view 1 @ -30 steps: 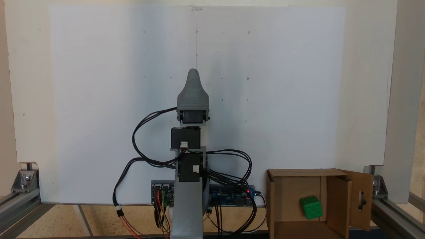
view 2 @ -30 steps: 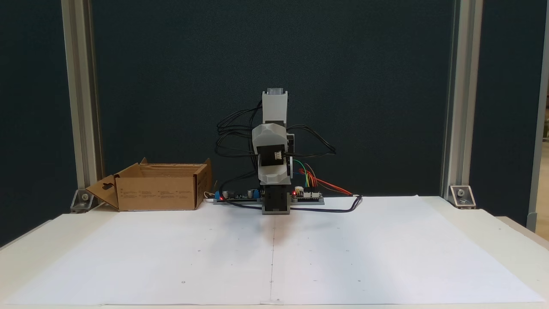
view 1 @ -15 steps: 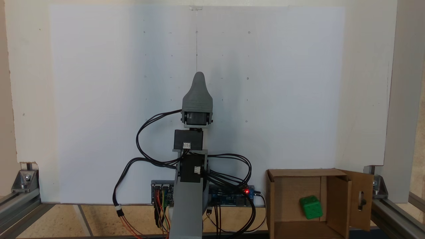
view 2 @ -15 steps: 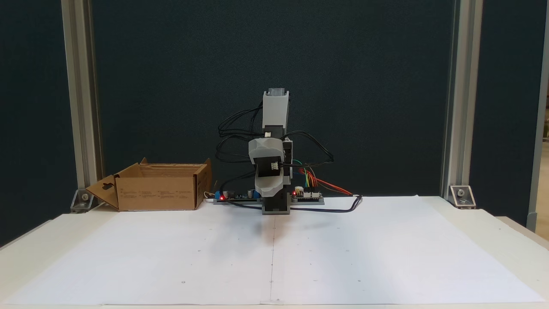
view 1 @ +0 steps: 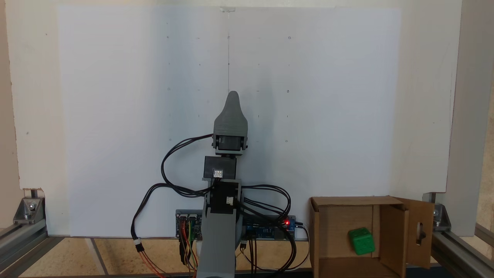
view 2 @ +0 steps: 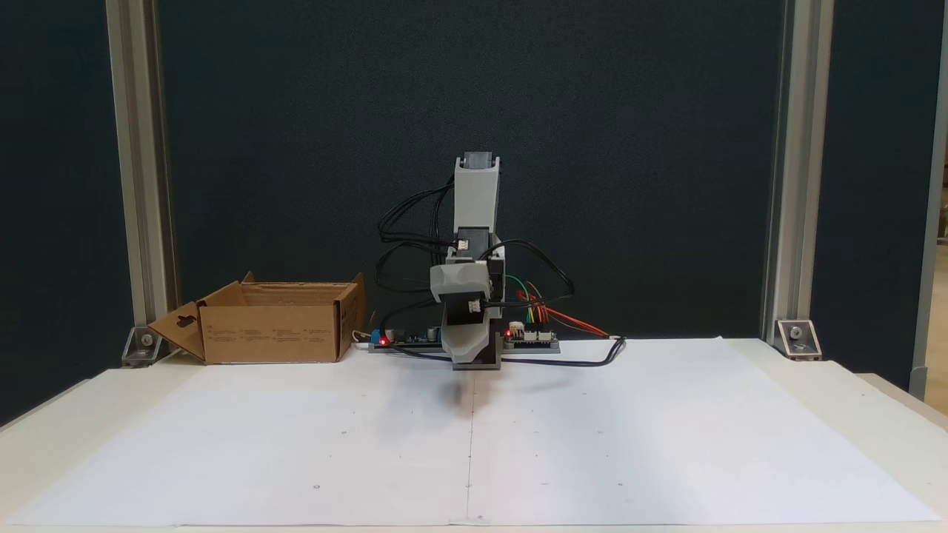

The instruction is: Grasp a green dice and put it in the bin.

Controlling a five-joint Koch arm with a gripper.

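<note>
Dice [view 1: 361,241] lies on the floor of the bin [view 1: 320,231], toward its right side in the top-down fixed view, close to the inner flap. So the drop looks done; the step in hand reads as the arm folding back to rest over its base.

Gripper [view 1: 232,96] points out over the white sheet [view 1: 115,116], on the centre line, well apart from the bin. From above, one grey tapered shell hides the jaws. In the front fixed view the gripper [view 2: 465,359] hangs low before the base, tip just above the sheet, again one shape. Whether the jaws are wide or narrow: cannot tell. Nothing seen held.

Next move, as a judgement: little left. Settle to rest and stop. The gripper should stay off the paper, and the cables [view 1: 170,170] should not snag as the joints fold.

Dice: bright green, rounded edges, pips faintly visible on the top face, sitting slightly skewed to the bin walls. From the front, the bin [view 2: 270,333] stands left of the arm, its side flap with the slot [view 2: 181,322] splayed outward; its wall hides the dice there.
</note>
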